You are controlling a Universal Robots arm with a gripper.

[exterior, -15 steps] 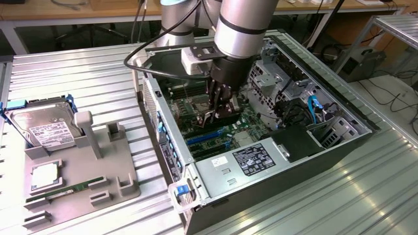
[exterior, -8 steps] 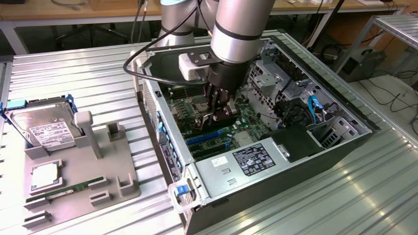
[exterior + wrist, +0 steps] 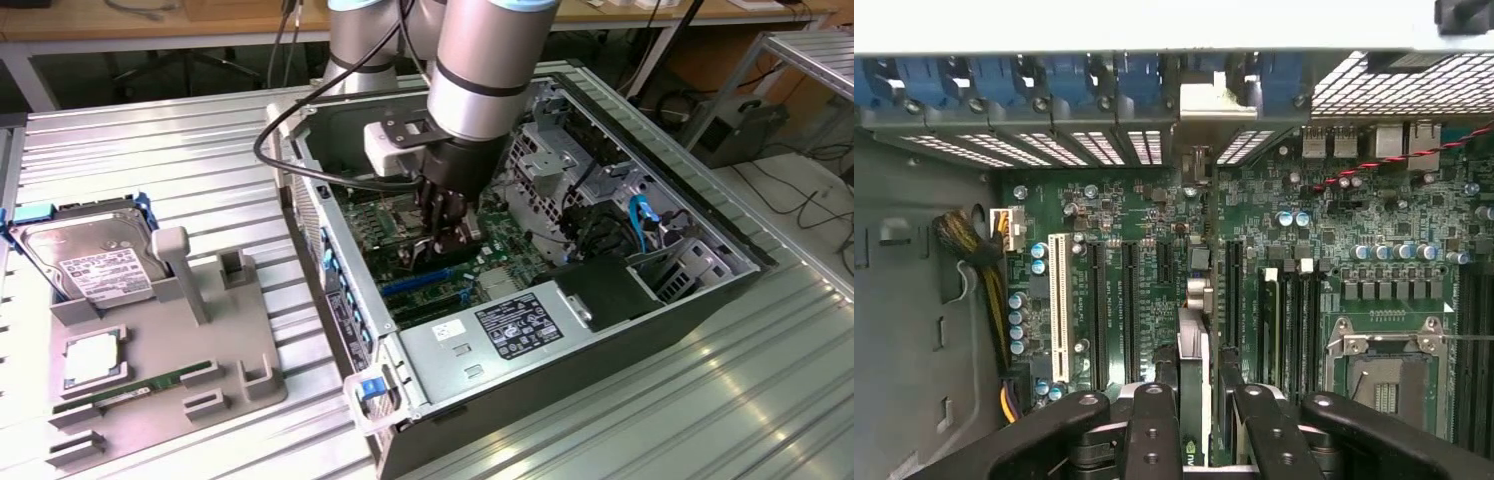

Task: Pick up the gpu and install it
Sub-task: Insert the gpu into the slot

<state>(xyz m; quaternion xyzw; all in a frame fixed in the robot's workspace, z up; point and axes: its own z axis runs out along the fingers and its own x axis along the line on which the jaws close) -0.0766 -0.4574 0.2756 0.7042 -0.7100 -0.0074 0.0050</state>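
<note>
Wrist view: gripper (image 3: 1194,405) clamps the edge-on gpu (image 3: 1195,345), its lower end hidden over the motherboard (image 3: 1354,290).

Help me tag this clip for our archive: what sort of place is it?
Likely a robotics lab or test workbench for computer assembly: an open computer case on a ribbed metal table, a grey parts fixture holding a hard drive, cabled desks behind.

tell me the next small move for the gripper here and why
Probably a slow, straight push further down toward the motherboard. The gripper is inside the open computer case, closed on the gpu, which stands edge-on over the expansion slots with its silver bracket already up at the rear slot openings. Whether the card is fully seated cannot be told.
</note>
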